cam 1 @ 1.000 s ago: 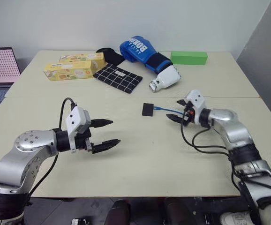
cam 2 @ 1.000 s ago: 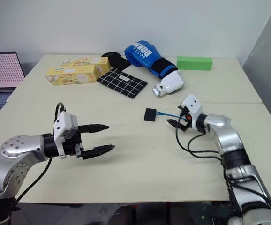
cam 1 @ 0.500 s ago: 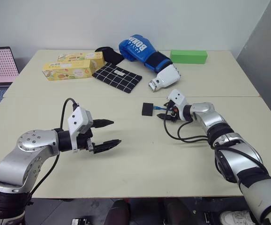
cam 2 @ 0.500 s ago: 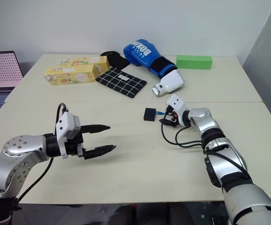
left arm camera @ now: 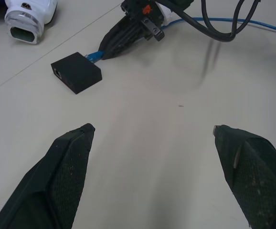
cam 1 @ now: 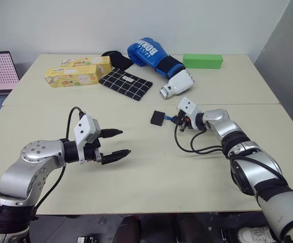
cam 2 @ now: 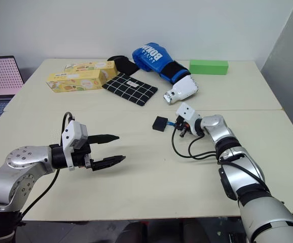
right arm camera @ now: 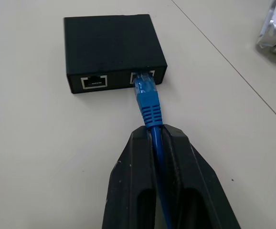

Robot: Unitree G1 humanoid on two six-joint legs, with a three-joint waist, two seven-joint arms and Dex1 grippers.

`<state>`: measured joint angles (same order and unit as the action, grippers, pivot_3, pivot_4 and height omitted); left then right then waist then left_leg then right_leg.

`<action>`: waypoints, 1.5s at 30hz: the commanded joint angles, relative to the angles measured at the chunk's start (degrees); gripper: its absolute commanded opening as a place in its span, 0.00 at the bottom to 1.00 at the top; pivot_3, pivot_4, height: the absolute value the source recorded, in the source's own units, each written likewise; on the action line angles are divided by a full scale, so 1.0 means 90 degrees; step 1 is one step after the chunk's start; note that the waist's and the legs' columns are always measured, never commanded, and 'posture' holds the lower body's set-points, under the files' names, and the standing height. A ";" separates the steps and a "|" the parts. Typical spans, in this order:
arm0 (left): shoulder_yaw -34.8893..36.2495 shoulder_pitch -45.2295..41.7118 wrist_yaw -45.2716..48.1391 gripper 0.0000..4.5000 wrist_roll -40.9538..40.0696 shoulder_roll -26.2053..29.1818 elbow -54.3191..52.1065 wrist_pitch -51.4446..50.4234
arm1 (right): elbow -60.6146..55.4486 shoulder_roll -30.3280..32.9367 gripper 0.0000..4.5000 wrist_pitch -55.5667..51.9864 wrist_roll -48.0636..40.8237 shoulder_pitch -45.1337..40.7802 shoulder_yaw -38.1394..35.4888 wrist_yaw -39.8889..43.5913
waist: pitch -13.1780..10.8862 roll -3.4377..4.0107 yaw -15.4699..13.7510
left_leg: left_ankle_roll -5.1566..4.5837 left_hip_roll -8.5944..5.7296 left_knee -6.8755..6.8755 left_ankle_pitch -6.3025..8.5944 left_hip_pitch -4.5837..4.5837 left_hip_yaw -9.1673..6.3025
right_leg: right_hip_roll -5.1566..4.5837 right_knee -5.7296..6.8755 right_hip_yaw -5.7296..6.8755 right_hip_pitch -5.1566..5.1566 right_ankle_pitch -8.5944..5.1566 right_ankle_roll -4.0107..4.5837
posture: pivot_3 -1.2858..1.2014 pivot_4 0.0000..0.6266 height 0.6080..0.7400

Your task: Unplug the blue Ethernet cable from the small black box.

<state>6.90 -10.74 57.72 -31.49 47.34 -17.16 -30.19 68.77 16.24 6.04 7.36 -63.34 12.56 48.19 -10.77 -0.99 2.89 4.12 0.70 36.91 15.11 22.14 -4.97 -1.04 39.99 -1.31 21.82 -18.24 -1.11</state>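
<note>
Near the middle of the counter (cam 1: pixel 136 197), the small black box (right arm camera: pixel 113 47) is lying flat, with the blue Ethernet cable (right arm camera: pixel 150 107) still seated in one of its two side ports; the neighbouring port is standing empty. Just behind the plug's blue boot, the right end effector (right arm camera: pixel 157 136) is now pinching the cord, its two black fingers pressed narrow against either side of it. A second ago those fingers were standing wide and well back from the box; the arm has since been reaching in along the cable and the fingers have been closing. In my judgement this means the grasp is being secured and the pull-out step is becoming possible, though the plug is not yet free. The grip is sitting on the cord rather than on the plug's latch, so a straight pull is risking dragging the unrestrained box along the counter.

Well apart on the robot's left, the left end effector (cam 1: pixel 113 143) is hovering above the counter with fingers spread wide, holding nothing, and has not been shifting.

Further back, a blue boxing glove (cam 1: pixel 154 55) and a green block (cam 1: pixel 203 61) are lying clear of the work.
</note>
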 commanded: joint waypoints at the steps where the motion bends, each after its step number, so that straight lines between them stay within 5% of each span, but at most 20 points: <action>1: 0.0248 -0.0043 -0.0224 0.95 -0.0224 -0.0193 0.0230 -0.0226 | -0.0552 0.0271 0.01 0.0603 0.0148 0.0082 -0.0010 -0.0056 | 0.0000 0.0000 0.0000 | 0.0000 0.0000 0.0000 0.0000 0.0000 0.0000 | 0.0000 0.0000 0.0000 0.0000 0.0000 0.0000 | 0.52 0.24 1.00; 11: 0.1105 -0.0183 -0.0897 0.95 -0.1725 -0.0852 0.0432 -0.1620 | -0.4088 0.1170 0.01 0.2389 0.0274 0.1654 0.0209 0.0253 | 0.0000 0.0000 0.0002 | 0.0000 0.0008 0.0004 0.0000 0.0010 -0.0006 | -0.0010 0.0002 0.0004 0.0005 0.0000 -0.0001 | 0.52 0.24 1.00; 17: 0.0879 -0.0078 -0.0847 0.95 -0.2107 -0.0837 0.0063 -0.2074 | -0.5814 0.1313 0.01 0.2526 0.0146 0.2163 0.0387 0.0407 | 0.0000 0.0000 0.0022 | 0.0001 0.0008 0.0006 -0.0001 0.0010 -0.0009 | -0.0009 0.0002 0.0006 0.0004 0.0000 -0.0001 | 0.52 0.24 1.00; 36: 0.0464 -0.0505 -0.0889 0.95 -0.2029 -0.1317 0.0145 -0.1919 | -0.7342 0.1196 0.01 0.1368 -0.0379 0.2572 0.0641 0.0846 | 0.0000 -0.0001 -0.0071 | 0.0004 0.0005 0.0008 -0.0002 0.0009 -0.0018 | -0.0008 -0.0001 0.0013 -0.0004 0.0000 -0.0001 | 0.52 0.24 1.00; 45: 0.0383 -0.0535 -0.0858 0.54 -0.2023 -0.1447 0.0189 -0.1893 | -0.7459 0.1213 0.00 0.1343 -0.0315 0.2595 0.0677 0.0839 | 0.0001 -0.0001 -0.0077 | 0.0004 0.0004 0.0009 -0.0002 0.0009 -0.0019 | -0.0008 -0.0001 0.0014 -0.0004 0.0000 -0.0001 | 0.52 0.24 1.00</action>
<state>10.38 -15.11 49.48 -49.31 34.37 -14.97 -48.13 4.41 26.97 17.77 5.45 -39.53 19.25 55.81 -10.76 -1.00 2.19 4.15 0.74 36.98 15.09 22.22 -5.14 -1.12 39.98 -1.18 21.79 -18.24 -1.11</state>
